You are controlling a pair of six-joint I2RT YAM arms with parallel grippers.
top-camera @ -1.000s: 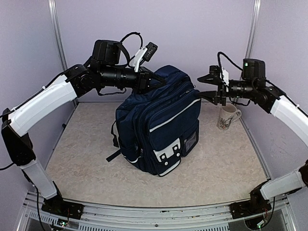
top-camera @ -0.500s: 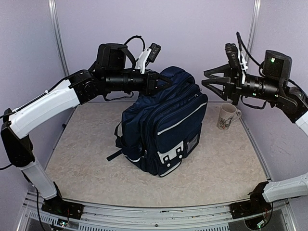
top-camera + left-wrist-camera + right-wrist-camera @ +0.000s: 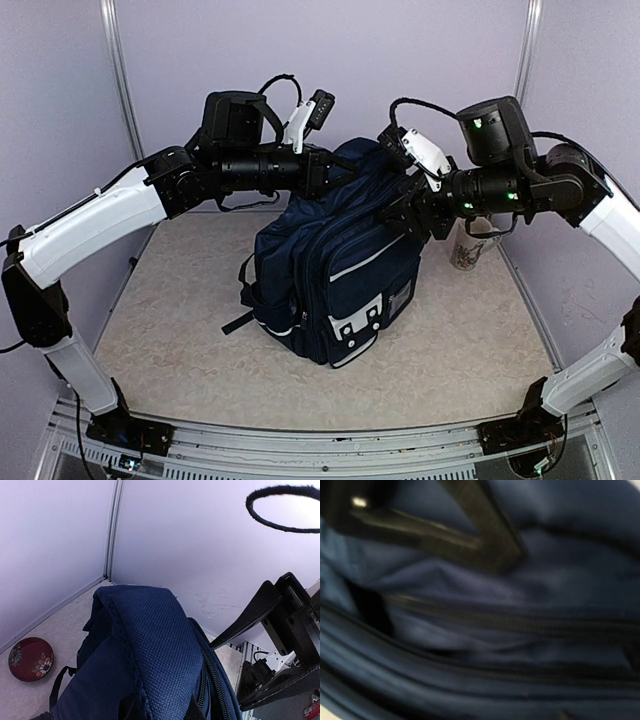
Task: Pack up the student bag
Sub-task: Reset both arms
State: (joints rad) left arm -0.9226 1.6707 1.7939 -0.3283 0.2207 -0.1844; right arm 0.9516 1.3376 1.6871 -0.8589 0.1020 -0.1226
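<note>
Atop the student bag (image 3: 340,290), left fingers (image 3: 337,166) pinch its fabric tight; right fingers (image 3: 408,213) rest against it, spread open.

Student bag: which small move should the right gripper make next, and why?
Probably the right gripper should ease onto the zip just before it and close there: the left gripper steadies the student bag by its top, and the compartments look zipped.

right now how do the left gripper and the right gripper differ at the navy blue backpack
The left gripper is shut on the navy blue fabric backpack's top fold; the right gripper is open. The left gripper reaches in from the left in the overhead view, the right gripper from the right. Both sit near its top.
</note>
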